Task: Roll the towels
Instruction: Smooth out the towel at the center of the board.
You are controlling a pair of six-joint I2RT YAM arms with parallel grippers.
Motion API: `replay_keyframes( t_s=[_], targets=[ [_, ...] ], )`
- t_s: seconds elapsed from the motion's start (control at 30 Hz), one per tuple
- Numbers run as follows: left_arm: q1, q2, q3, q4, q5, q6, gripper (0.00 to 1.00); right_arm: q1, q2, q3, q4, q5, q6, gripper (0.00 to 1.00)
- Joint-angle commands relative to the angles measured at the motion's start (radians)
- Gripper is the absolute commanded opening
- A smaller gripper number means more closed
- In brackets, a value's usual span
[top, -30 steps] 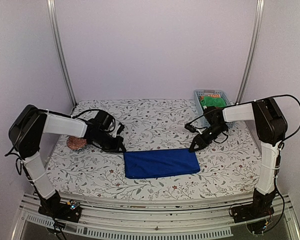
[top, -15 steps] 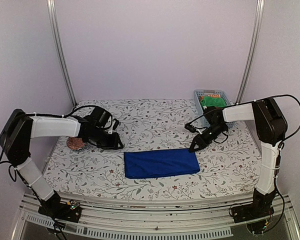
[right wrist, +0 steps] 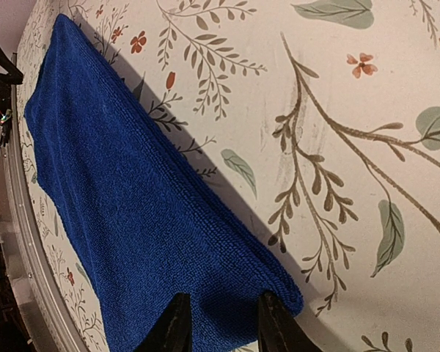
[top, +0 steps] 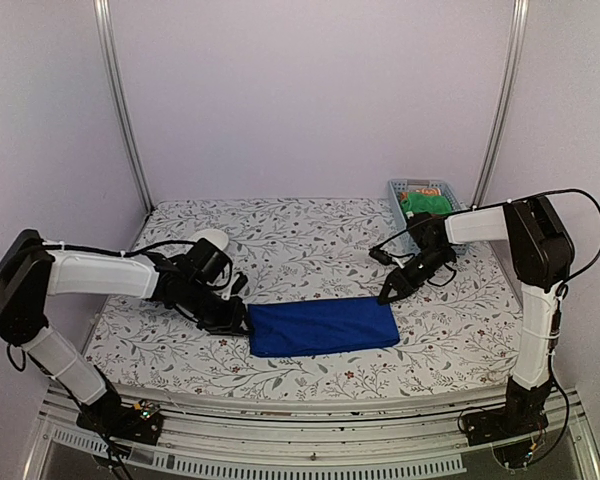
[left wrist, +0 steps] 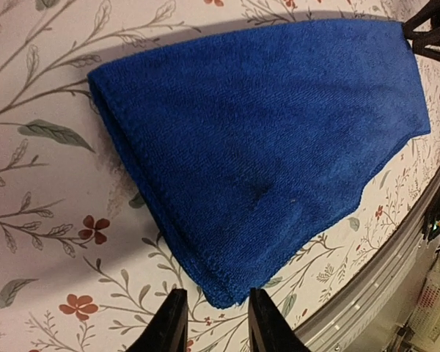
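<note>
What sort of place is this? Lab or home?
Probably a lab test cell: aluminium frame posts against bare walls, a floral-covered table, a blue towel staged between the left gripper and right gripper.

Top view: fixed high behind the arm bases, facing forward and down, far enough back to take in the whole tabletop (top: 310, 240) and both arms. Left wrist: close over the towel (left wrist: 264, 147), looking past the left hand (left wrist: 216, 326) from the left end. Right wrist: just as close, looking past the right hand (right wrist: 224, 330) from the right end. Shared by all three: the towel.
</note>
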State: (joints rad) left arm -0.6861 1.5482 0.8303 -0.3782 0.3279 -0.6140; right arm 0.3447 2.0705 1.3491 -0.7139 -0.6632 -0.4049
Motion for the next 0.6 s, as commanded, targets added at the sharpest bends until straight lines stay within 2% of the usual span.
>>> replay_keyframes(
  t_s=[0.0,0.4,0.57],
  targets=[
    [-0.028,0.05,0.024,0.017,0.044,-0.017,0.27,0.004,0.051,0.001,-0.001,0.047,-0.009,0.32],
    [-0.065,0.157,0.075,0.004,0.068,-0.015,0.28,0.004,0.057,0.005,-0.009,0.047,-0.018,0.32],
    [-0.067,0.154,0.073,-0.003,0.065,-0.022,0.14,0.004,0.063,0.006,-0.012,0.045,-0.018,0.32]
  ],
)
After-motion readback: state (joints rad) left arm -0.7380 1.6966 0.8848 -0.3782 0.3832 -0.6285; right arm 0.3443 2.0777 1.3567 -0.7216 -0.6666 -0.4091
